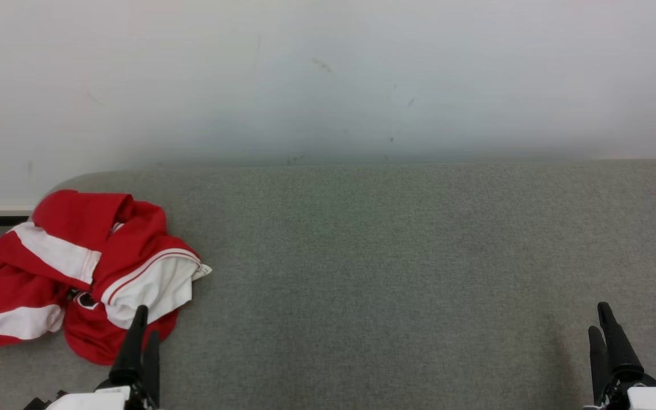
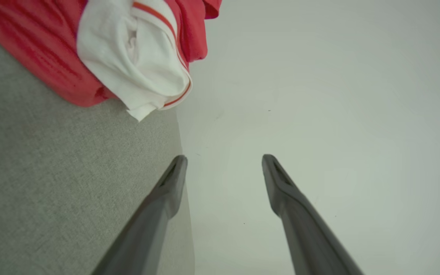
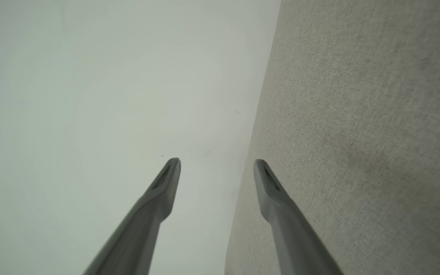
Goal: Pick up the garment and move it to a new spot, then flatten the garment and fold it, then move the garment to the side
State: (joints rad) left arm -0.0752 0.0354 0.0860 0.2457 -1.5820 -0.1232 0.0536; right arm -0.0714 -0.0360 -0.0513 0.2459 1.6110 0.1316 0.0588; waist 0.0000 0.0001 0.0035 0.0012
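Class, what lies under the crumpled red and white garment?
The garment lies on the grey fabric surface, visible beside it. Anything else beneath the heap is hidden by its folds.

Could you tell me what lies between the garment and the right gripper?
Nothing: the head view shows bare grey surface between the garment and the right gripper.

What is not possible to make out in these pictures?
- Type of garment: head view, crumpled folds hide its shape; the left edge cuts it.
- The dark emblem on it: head view, folds cover most of it.
- Rest of the garment: left wrist view, the top edge cuts it off.
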